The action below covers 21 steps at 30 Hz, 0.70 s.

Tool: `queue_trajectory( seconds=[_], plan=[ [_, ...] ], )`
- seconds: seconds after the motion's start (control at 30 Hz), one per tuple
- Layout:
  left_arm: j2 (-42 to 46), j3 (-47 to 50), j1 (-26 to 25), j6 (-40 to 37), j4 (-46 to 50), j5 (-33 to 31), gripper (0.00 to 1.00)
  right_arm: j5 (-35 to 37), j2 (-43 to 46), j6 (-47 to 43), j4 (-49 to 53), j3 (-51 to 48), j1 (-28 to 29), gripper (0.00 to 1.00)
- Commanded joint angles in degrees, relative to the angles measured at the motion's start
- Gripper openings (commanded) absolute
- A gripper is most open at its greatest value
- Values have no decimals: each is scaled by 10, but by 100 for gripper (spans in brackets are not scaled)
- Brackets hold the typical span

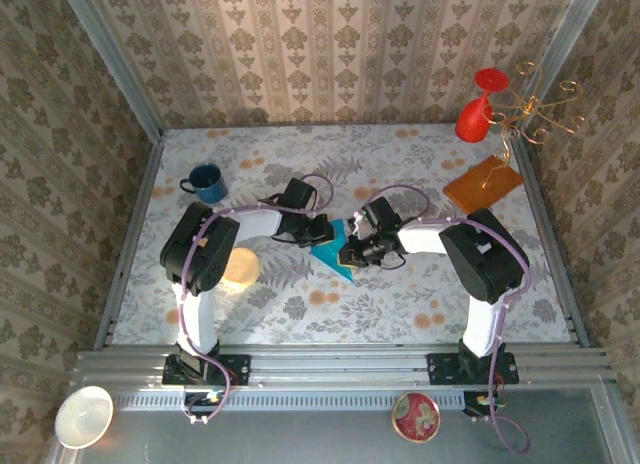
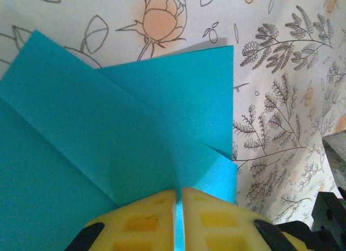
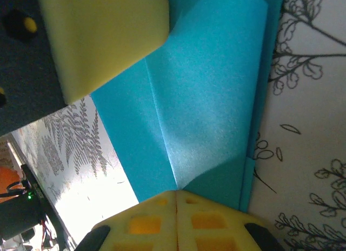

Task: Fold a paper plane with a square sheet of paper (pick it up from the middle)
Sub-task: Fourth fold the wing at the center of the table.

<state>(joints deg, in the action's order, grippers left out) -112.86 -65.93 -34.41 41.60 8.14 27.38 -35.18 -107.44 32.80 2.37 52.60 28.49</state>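
The teal-blue square sheet of paper (image 1: 333, 248) is partly folded, with creases and overlapping flaps, and sits mid-table between both arms. In the left wrist view the paper (image 2: 124, 126) runs into the narrow gap between my yellow fingers (image 2: 140, 218); my left gripper (image 2: 178, 192) is nearly shut over it. My right gripper (image 3: 177, 192) is shut on the paper (image 3: 211, 99) where a crease meets the fingertips. A yellow finger (image 3: 102, 34) of the left gripper rests at the paper's far side. From above, the left gripper (image 1: 318, 230) and right gripper (image 1: 352, 252) are close together at the paper.
A blue mug (image 1: 206, 182) stands at the back left. An orange-brown sheet (image 1: 483, 184), a red vase (image 1: 478, 112) and a gold wire stand (image 1: 535, 109) occupy the back right. A round tan object (image 1: 240, 269) lies by the left arm. Two bowls (image 1: 83, 416) (image 1: 415, 416) sit off the table's front.
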Motion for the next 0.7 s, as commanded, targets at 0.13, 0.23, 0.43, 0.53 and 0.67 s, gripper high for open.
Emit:
queue_trajectory(
  seconds=[0.13,0.23,0.43,0.53,0.67],
  plan=[
    [-28,-6,7,12,39,-26,12,-4,30,25,26,-36,-10,12],
    [-29,-2,6,8,48,-33,12,-10,53,45,-1,-39,-11,14],
    [-38,2,4,10,48,-30,12,-6,37,49,10,-3,-10,13],
    [-39,6,3,14,47,-31,12,-7,10,45,24,20,-7,12],
    [-38,9,3,15,50,-34,12,2,-17,27,56,46,1,11]
  ],
)
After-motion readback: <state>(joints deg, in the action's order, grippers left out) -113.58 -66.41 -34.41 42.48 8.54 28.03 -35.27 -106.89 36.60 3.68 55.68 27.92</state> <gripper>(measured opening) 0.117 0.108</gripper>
